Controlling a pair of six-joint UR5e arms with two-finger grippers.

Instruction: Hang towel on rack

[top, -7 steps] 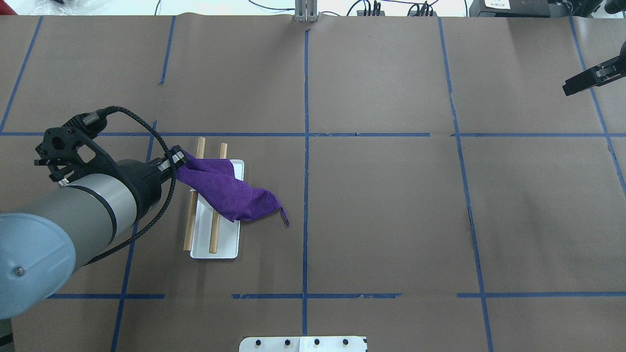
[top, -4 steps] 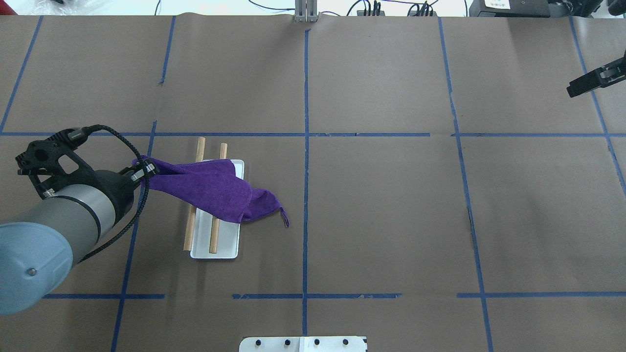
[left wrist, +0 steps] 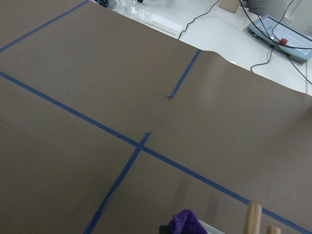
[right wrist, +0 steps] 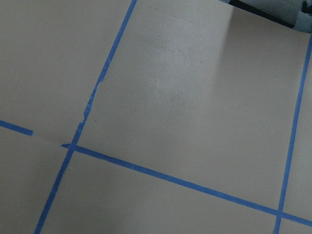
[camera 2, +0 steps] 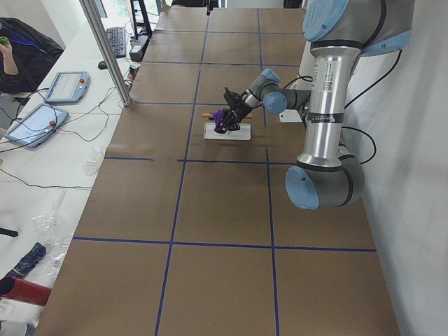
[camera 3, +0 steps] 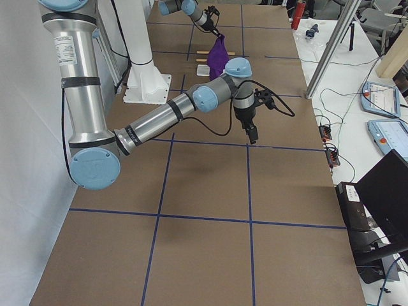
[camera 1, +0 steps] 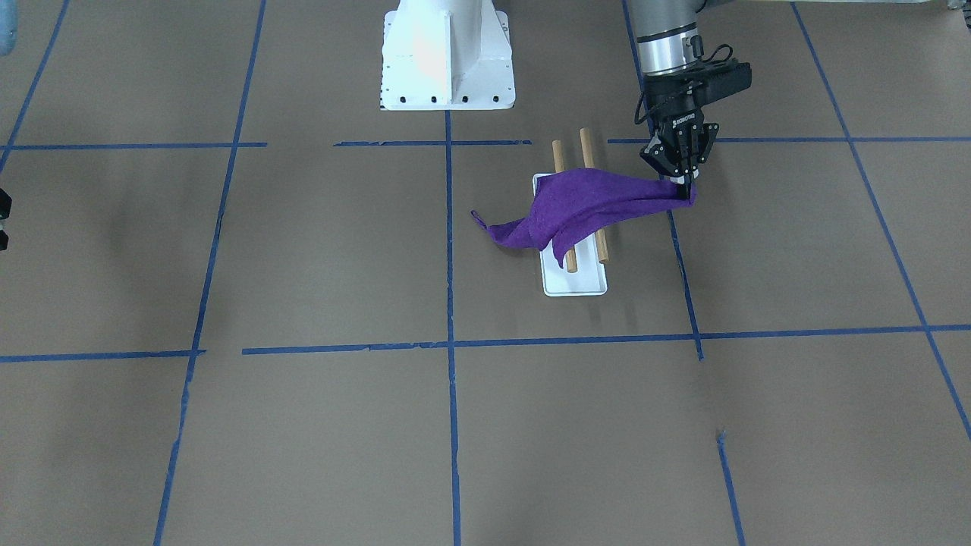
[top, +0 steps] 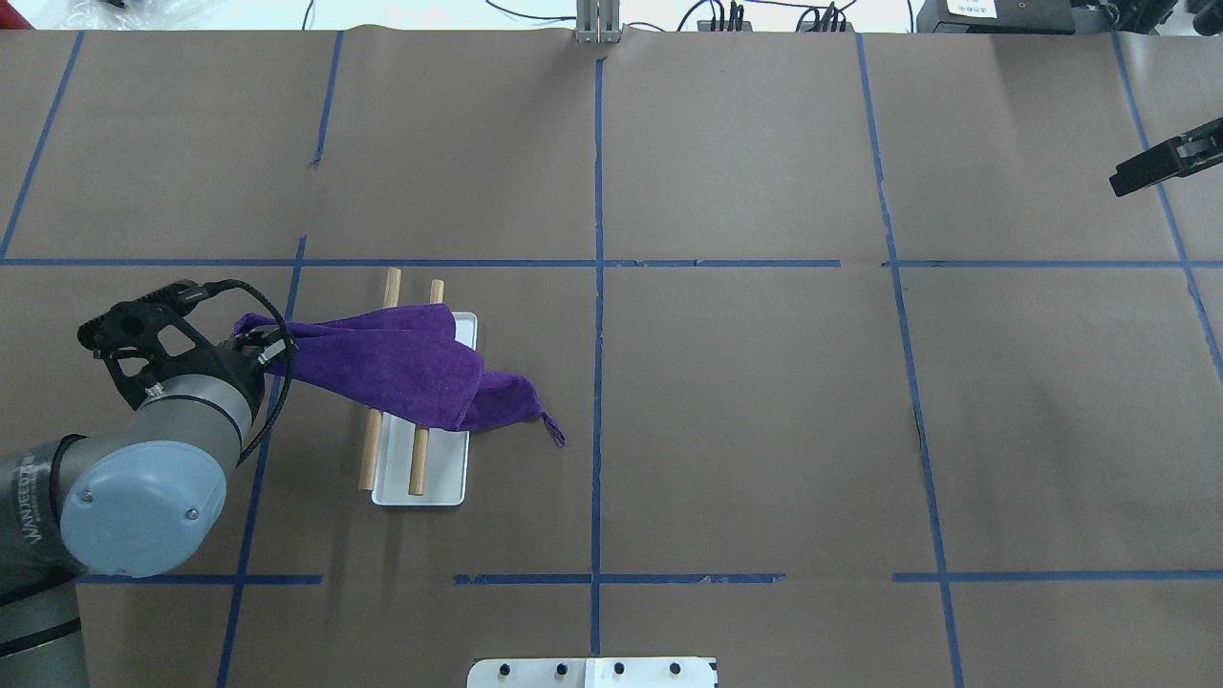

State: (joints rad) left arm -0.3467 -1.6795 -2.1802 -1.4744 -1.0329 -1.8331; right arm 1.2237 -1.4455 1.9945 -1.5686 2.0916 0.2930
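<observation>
Nearest the robot, the white pedestal (top: 592,672) edge shows at the bottom of the overhead view. Table (top: 764,411) covered in brown paper, gridded with blue tape (top: 597,382). Left arm (top: 143,478) reaches forward low on the robot's left. Left gripper (top: 252,334) points toward the rack, jaws pressed together on one corner of the towel (top: 401,368), which they hold lifted off the table just to the left of the rack (top: 441,473). Rack sits on its flat white base, with two wooden rods (top: 392,287) running away from the robot, side by side. Purple towel stretches from the pinched corner across both rods near their far half, sags over the right edge of the base and ends in a crumpled tail on the paper, a small loop (top: 555,435) at its tip (the front-facing view shows the cloth taut from the gripper to the rods, slack beyond them). Near ends of both rods and the near part of the base are uncovered. Left wrist view catches only a purple scrap and two rod tips at its bottom edge. Farther out and well apart, at the right edge of the overhead view, the right gripper (top: 1123,179) hangs over bare paper; cannot tell how its jaws stand. Cables (top: 726,14) lie past the table's far edge.
</observation>
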